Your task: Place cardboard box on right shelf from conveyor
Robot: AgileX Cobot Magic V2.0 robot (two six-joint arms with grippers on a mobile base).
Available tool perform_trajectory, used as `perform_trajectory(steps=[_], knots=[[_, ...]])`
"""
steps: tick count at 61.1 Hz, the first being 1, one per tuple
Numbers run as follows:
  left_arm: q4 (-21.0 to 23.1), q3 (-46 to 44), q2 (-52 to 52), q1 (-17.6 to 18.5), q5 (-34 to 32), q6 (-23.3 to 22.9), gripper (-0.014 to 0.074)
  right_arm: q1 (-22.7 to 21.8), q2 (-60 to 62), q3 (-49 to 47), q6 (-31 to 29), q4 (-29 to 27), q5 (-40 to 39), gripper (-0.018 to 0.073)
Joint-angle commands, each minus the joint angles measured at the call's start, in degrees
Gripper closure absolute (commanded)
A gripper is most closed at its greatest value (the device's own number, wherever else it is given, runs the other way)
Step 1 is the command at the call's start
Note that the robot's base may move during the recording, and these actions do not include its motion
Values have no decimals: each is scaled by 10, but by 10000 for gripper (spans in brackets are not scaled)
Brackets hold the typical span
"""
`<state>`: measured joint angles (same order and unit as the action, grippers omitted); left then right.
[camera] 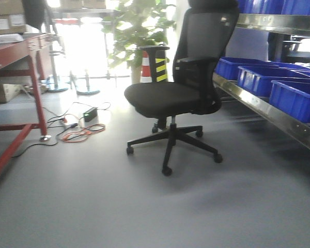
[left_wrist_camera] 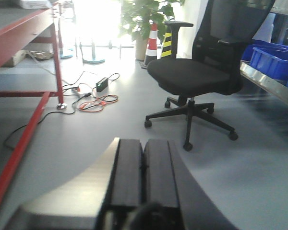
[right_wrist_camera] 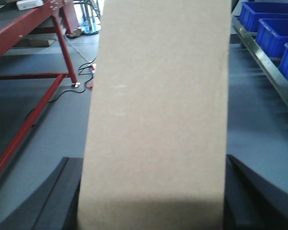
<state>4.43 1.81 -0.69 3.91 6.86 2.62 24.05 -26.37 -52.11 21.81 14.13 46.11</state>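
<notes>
The plain tan cardboard box fills the middle of the right wrist view, standing lengthwise between the dark fingers of my right gripper, which is shut on its lower part. My left gripper is shut with its two pads pressed together and nothing between them, hanging above the grey floor. The right shelf, a shiny steel board with a broad lip, runs along the right side; its lip also shows right of the box. The conveyor is in view at left. Neither gripper shows in the front view.
A black office chair on castors stands mid-floor, close to the shelf. Blue plastic bins sit on the shelf board. The red-framed conveyor is at left, with cables and a power brick on the floor beside it. A traffic cone and a plant stand behind.
</notes>
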Motion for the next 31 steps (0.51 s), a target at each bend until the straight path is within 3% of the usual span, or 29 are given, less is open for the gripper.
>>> perform_trajectory(steps=[1,31], knots=[[3,6,-8,0,-50,0,713,-3,-5,-17,-6,14,-56,419],[3,6,-8,0,-50,0,713,-3,-5,-17,-6,14,-56,419]])
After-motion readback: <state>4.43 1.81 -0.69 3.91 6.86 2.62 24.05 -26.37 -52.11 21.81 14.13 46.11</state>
